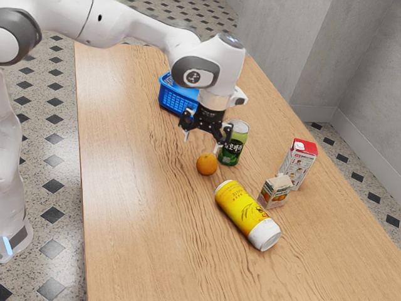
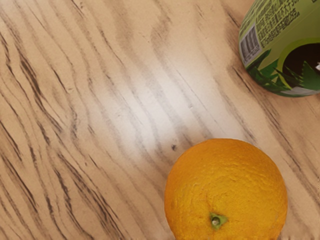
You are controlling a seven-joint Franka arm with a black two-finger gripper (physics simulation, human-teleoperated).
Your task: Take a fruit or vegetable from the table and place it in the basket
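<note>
Hovering over the pale wooden worktop with dark wavy grain (image 1: 131,207), the black two-finger hand (image 1: 201,138) is open, fingers spread well apart. The round orange fruit with dimpled skin (image 1: 207,165) is sitting on the wood near the hand, and the wrist view gives you its little green stem nub, though that edge of the fruit gets cut off.

The blue plastic basket with slotted walls (image 1: 177,100) is partly hidden behind the arm, so its inside is hard to make out. The glossy green cylindrical can (image 1: 234,150) stands upright just beside the orange, kinda crowding one finger; can't tell if they touch. It's cropped in the wrist view too.

Toward the exterior view's right there's a yellow can with a white end (image 1: 244,210) lying on its side, a small boxy fruit-print carton (image 1: 274,192) and a taller red-and-white carton (image 1: 299,164).
</note>
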